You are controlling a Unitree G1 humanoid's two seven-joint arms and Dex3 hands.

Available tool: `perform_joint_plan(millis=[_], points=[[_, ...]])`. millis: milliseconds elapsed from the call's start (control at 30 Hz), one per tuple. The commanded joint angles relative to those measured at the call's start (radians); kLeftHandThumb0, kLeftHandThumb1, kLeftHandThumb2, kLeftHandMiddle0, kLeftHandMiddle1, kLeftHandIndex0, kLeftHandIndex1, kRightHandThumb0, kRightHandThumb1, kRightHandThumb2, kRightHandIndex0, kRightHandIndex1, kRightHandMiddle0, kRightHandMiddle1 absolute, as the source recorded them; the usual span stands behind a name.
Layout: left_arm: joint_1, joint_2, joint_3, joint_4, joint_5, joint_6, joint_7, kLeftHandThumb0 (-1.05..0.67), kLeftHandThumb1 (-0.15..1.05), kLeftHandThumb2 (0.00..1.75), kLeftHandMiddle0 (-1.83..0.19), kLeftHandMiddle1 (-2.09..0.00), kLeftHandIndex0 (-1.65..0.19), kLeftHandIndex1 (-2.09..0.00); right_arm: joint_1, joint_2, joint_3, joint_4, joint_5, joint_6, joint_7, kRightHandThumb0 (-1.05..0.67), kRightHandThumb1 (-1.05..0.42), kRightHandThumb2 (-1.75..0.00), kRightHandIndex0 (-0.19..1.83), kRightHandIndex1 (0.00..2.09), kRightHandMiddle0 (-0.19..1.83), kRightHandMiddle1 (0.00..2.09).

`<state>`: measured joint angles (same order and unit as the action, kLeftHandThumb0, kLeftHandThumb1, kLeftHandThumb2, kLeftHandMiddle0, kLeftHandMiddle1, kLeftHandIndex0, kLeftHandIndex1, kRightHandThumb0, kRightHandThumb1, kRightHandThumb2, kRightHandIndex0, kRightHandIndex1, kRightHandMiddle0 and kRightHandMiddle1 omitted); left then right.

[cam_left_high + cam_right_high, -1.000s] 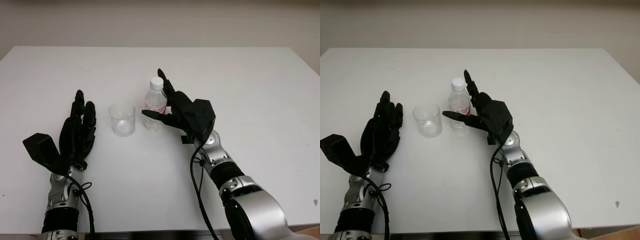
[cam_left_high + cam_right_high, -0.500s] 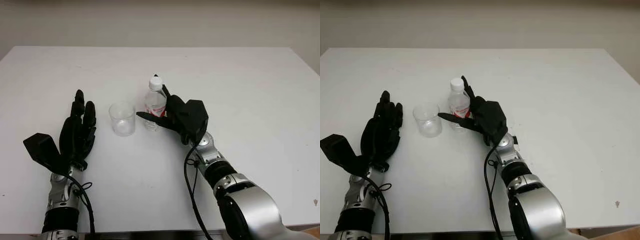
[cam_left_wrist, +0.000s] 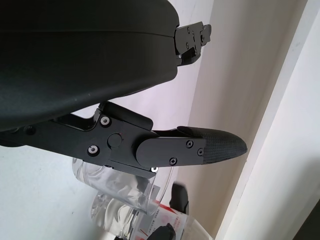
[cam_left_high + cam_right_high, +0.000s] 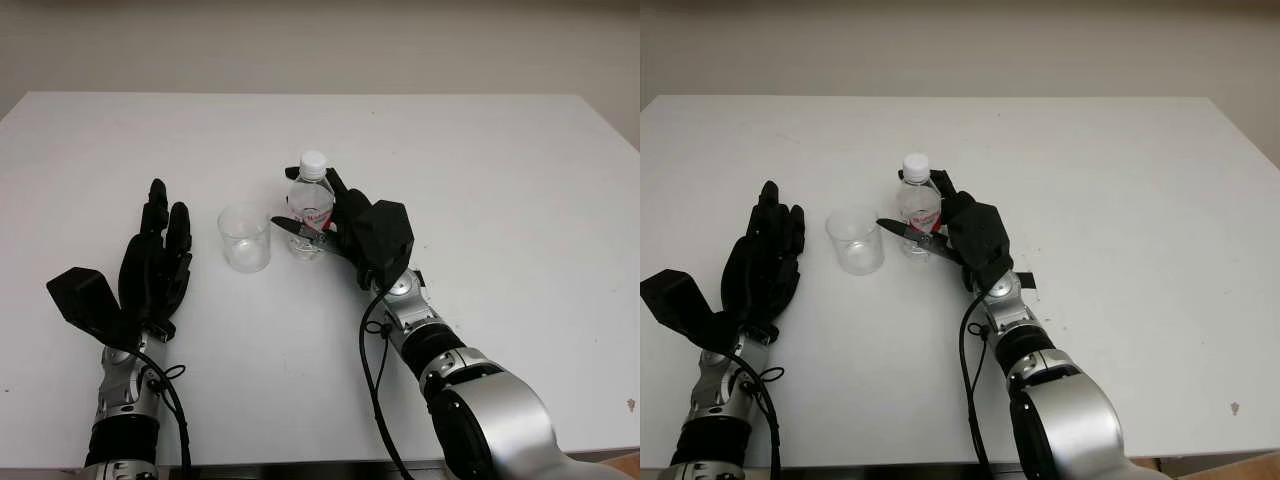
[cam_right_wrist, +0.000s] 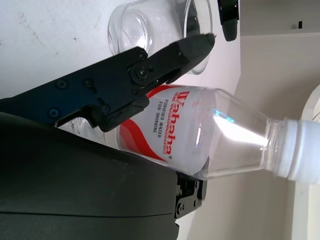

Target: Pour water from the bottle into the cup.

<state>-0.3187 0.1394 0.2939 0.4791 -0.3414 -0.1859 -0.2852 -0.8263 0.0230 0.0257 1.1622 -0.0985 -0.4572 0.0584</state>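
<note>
— See the small clear plastic bottle with the white cap and red label, just left of centre in the frame? The black right hand has its fingers wrapped round the labelled middle, and I'd say that is the proper place to take it. It stands upright on the white bench.

— Will it handle easily?

— Light, I'd judge, and thin-walled, so a hard squeeze would dent it, and the plastic looks slick. The short clear plastic cup sits just left of it, near but apart, and it is light enough to skid or tip if knocked.

— Is there water in the bottle?

— Hard to tell; the hand covers the lower half, and the clear wall gives no plain waterline. The cap appears to be on. How firmly the palm presses the far side is hidden too.

— And the other one?

— The black left hand is open, lower left, well apart from the cup.
</note>
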Motion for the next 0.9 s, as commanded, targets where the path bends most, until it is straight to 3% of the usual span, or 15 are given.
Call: perform_joint_plan(millis=[0,133,200,400,867], points=[[0.041,-0.013,0.005,0.013,-0.002,0.006,0.005,-0.68,1.05,0.37,0.15,-0.05,0.18,-0.05,-0.015,0.004,0.008,0.010,-0.013,-0.021,-0.008,-0.50,-0.95,-0.07,0.69,2.04,0.42,2.04],[0.048,-0.010,0.003,0.008,0.001,0.004,0.002,-0.69,1.05,0.38,0.15,-0.06,0.17,-0.05,-0.014,-0.001,0.023,0.009,-0.037,-0.024,-0.017,-0.51,-1.03,-0.07,0.98,2.09,0.67,2.09],[0.049,-0.009,0.003,0.008,-0.001,0.004,-0.001,-0.69,1.05,0.37,0.15,-0.05,0.18,-0.05,-0.013,-0.003,0.029,0.007,-0.046,-0.023,-0.016,-0.49,-1.04,-0.16,1.15,2.09,0.85,2.09],[0.049,-0.008,0.004,0.005,0.000,0.009,0.004,-0.69,1.05,0.36,0.14,-0.06,0.16,-0.06,-0.010,-0.009,0.057,0.010,-0.097,-0.068,-0.079,-0.37,-1.05,-0.30,1.43,2.09,1.16,2.09],[0.038,0.004,0.004,0.007,0.003,0.023,0.004,-0.69,1.05,0.37,0.14,-0.05,0.17,-0.05,-0.074,-0.023,0.021,0.033,-0.072,-0.071,-0.105,-0.34,-1.05,-0.38,1.50,2.09,1.23,2.09]])
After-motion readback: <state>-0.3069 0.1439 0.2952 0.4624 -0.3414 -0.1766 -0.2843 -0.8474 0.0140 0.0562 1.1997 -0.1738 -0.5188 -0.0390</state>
